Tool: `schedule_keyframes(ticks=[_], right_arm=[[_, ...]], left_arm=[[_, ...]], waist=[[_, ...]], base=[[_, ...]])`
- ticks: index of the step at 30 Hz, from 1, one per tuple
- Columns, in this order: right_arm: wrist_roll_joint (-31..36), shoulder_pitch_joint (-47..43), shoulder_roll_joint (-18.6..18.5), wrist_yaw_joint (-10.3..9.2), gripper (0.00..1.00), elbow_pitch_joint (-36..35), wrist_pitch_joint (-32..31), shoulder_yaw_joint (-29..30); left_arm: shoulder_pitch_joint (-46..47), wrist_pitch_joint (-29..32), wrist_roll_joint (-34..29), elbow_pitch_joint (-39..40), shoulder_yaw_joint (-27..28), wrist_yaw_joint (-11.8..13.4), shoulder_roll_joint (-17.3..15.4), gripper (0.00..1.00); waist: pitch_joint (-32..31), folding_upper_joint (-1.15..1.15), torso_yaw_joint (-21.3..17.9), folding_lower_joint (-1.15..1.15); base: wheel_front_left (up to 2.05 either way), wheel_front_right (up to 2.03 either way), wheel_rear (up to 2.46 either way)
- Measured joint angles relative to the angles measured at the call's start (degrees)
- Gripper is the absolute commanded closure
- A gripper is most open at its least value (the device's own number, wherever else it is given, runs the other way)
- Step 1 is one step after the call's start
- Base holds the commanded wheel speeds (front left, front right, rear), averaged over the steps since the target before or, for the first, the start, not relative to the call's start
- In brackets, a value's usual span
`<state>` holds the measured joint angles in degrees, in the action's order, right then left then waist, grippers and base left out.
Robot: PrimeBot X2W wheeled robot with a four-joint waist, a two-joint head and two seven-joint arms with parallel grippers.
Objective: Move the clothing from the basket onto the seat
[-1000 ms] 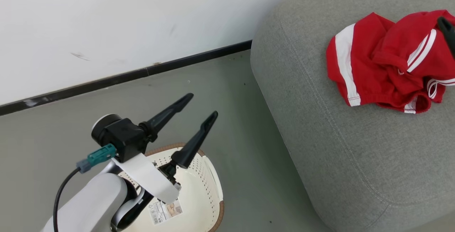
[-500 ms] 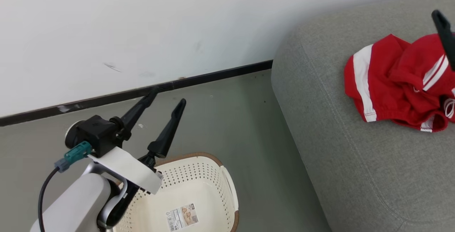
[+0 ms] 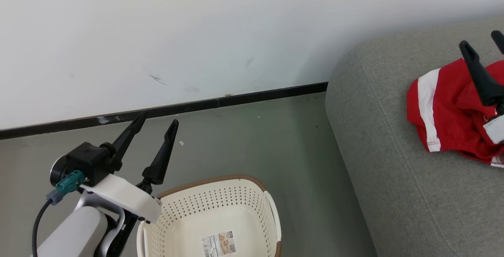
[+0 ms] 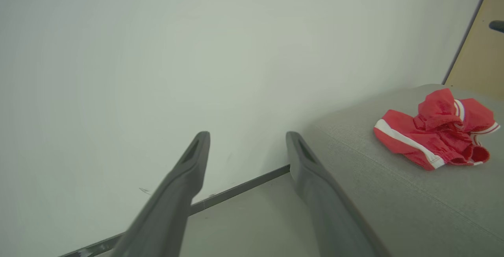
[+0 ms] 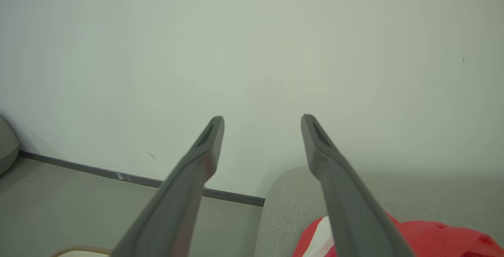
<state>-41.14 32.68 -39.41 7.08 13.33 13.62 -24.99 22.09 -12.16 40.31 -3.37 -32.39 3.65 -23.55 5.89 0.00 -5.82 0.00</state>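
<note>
My left pincer [image 3: 157, 119] stood raised, its two dark fingers [image 3: 163, 154] spread wide, black wrist block [image 3: 88, 160] and pale forearm [image 3: 71, 233] just behind it, my right pincer [image 3: 481, 39] far off to its right, fingers likewise parted, tips upward.

Setting: plain domestic-style room, possibly a mock-up. Evidence, head view:
- grey upholstered seat [image 3: 393, 170], right
- perforated laundry basket [image 3: 220, 204] on the floor [image 3: 244, 146], lower centre
- red garment [image 3: 453, 131] with white stripes, lying on the seat
- bare white wall [image 3: 197, 32], top
- black skirting [image 3: 256, 96] along the wall foot
</note>
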Motion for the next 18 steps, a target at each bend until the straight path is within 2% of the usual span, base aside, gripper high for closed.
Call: schedule_keyframes(ticks=[13,18], right_arm=[[1.48,-8.26,6.21,0.00,0.00,-2.60,0.57,1.21],[2.55,-11.58,8.00,0.00,0.00,-3.30,0.58,1.87]], left_arm=[[-4.22,-1.11,1.41,-2.76,4.45,3.67,-0.11,0.00],[-5.71,-1.63,2.40,-3.21,5.92,4.33,0.32,0.00]], waist=[[-2.15,0.00,3.75,0.00],[-2.74,0.00,4.80,0.00]], base=[[0.00,0.00,0.00],[0.00,0.00,0.00]])
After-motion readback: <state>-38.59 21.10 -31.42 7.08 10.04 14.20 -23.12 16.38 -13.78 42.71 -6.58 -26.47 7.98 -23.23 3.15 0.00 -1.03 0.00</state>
